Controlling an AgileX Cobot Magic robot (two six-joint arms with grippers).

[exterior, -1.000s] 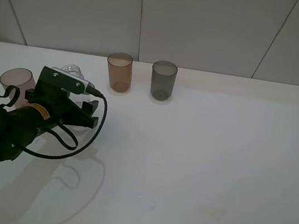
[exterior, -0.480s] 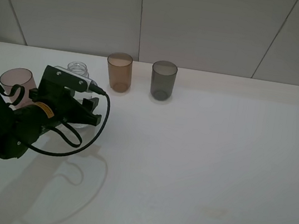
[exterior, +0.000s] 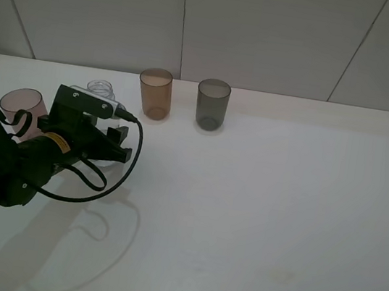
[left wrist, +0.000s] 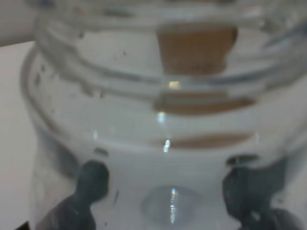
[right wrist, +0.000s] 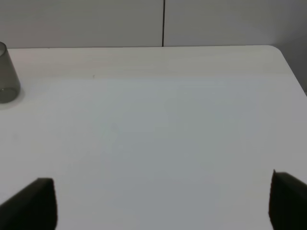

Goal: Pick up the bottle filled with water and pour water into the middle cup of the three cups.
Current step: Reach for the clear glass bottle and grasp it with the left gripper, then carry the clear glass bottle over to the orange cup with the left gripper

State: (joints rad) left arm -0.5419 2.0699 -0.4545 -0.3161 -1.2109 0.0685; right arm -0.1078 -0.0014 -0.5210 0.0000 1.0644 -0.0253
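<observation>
The left end effector has slid forward since a second ago, and its black jaws now clamp the clear, round-shouldered plastic bottle, upright at the left of the smooth white tabletop. Just beside it stands the pinkish-brown tumbler. Farther back are the straight-sided amber-orange middle cup and the smoky grey tumbler. Right end effector: fingers spread wide, holding nothing.
</observation>
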